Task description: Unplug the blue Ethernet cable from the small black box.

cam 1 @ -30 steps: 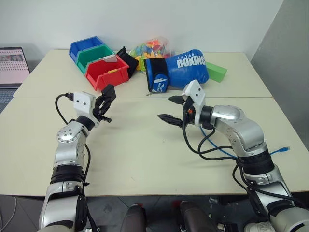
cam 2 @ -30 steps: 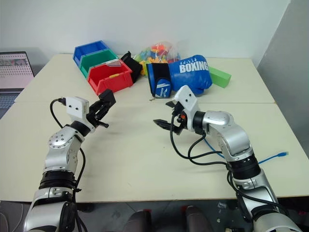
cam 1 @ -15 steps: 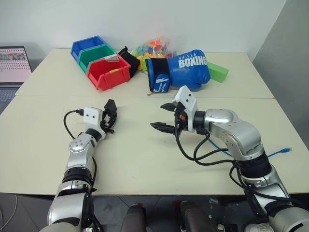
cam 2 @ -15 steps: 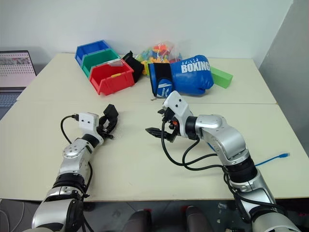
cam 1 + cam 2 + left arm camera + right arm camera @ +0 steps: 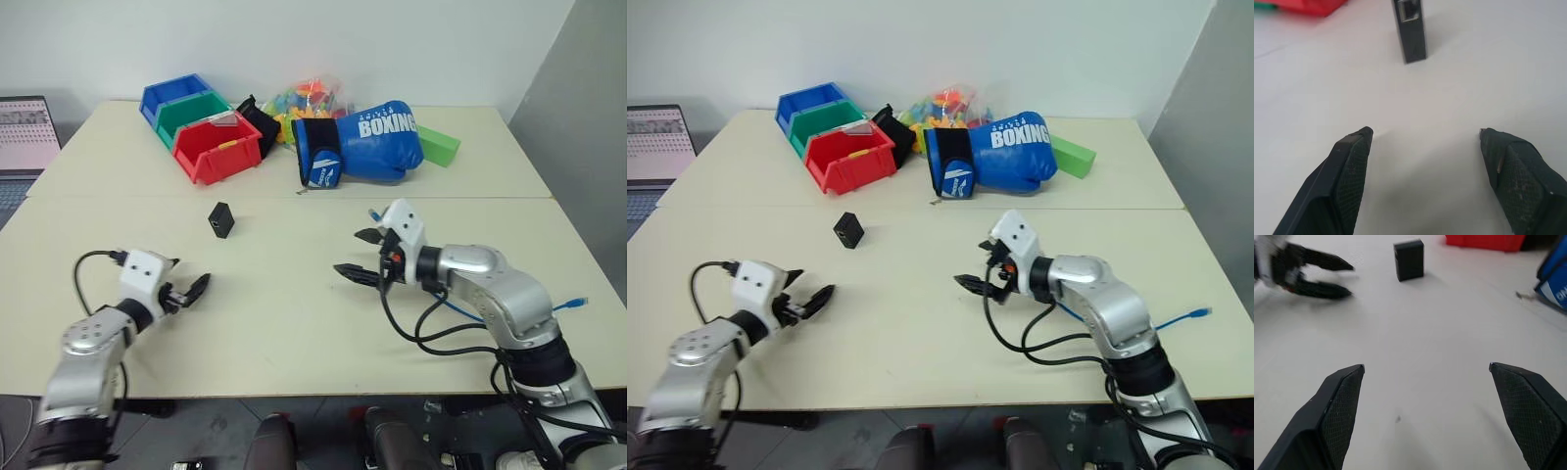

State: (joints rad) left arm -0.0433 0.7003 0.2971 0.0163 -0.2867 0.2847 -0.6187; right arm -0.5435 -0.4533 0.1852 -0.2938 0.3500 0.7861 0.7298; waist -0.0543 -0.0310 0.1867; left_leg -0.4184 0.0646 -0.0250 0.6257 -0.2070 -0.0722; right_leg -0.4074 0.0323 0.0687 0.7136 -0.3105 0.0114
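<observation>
The small black box [image 5: 221, 219] stands alone on the cream table, left of centre, with nothing plugged into its port [image 5: 1410, 11]. My left gripper [image 5: 191, 284] is open and empty, low over the table near the front left, well short of the box. My right gripper [image 5: 349, 252] is open and empty, right of centre, pointing left toward the box [image 5: 1409, 259]. The blue Ethernet cable [image 5: 456, 305] lies on the table beneath my right arm, its far plug [image 5: 580, 304] close to the right edge.
At the back stand a red bin [image 5: 220, 147], a green bin [image 5: 191, 113] and a blue bin [image 5: 171, 93]. Beside them are a black fabric item [image 5: 260, 122], a bag of coloured pieces [image 5: 309, 98], a blue boxing glove [image 5: 367, 147] and a green block [image 5: 441, 145]. A laptop [image 5: 27, 132] sits far left.
My left gripper lowered the black box to the table, opened and let it go, then drew back toward the front left. My right gripper sank a little and shifted right.
</observation>
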